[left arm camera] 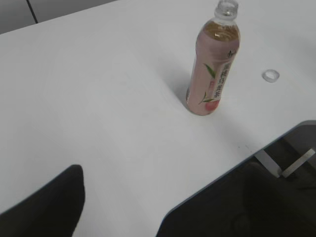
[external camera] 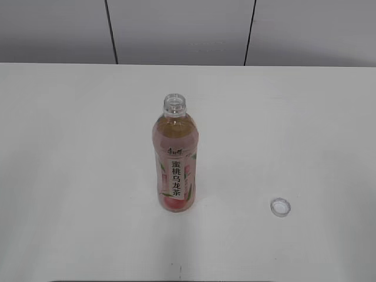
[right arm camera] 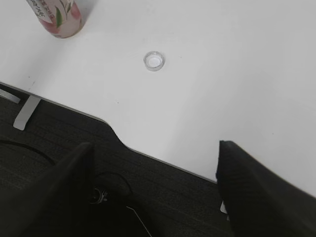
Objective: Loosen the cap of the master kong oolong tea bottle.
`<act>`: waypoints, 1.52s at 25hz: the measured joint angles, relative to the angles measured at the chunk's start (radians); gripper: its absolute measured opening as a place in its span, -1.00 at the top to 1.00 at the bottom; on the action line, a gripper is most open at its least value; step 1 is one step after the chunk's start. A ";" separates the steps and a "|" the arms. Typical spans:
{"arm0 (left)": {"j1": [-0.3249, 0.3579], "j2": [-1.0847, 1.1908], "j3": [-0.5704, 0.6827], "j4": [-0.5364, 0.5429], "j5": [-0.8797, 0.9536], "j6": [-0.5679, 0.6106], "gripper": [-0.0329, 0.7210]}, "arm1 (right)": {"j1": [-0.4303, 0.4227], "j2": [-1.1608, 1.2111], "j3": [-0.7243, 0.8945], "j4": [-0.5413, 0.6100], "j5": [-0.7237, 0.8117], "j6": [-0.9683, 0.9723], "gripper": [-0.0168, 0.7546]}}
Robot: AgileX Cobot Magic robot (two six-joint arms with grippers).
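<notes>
The master kong oolong tea bottle point(external camera: 175, 158) stands upright mid-table, pink peach label facing the front, its clear threaded neck point(external camera: 175, 103) bare. The white cap point(external camera: 280, 207) lies loose on the table to its front right, apart from the bottle. The left wrist view has the bottle point(left arm camera: 213, 69) and the cap point(left arm camera: 270, 75) far ahead; my left gripper point(left arm camera: 158, 202) is open and empty near the table's front edge. My right gripper point(right arm camera: 155, 148) hangs open and empty over the table's edge, well short of the cap point(right arm camera: 154, 60) and the bottle's base point(right arm camera: 57, 17). Neither gripper appears in the exterior view.
The white table point(external camera: 70, 176) carries only the bottle and the cap. Its front edge has a curved cut-out point(right arm camera: 116, 133) with dark floor below. A metal bracket point(right arm camera: 22, 113) shows under the edge. A grey panelled wall point(external camera: 176, 29) stands behind.
</notes>
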 joint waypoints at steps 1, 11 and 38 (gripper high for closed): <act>0.000 -0.029 0.015 -0.005 0.011 0.013 -0.65 | 0.000 0.000 0.000 0.001 0.000 0.000 -0.54; -0.001 -0.105 0.044 -0.101 0.043 0.037 -0.65 | 0.000 0.000 0.000 0.001 0.000 0.000 -0.54; 0.285 -0.197 0.044 -0.110 0.048 0.038 -0.64 | -0.240 -0.033 0.000 0.010 -0.001 0.000 -0.55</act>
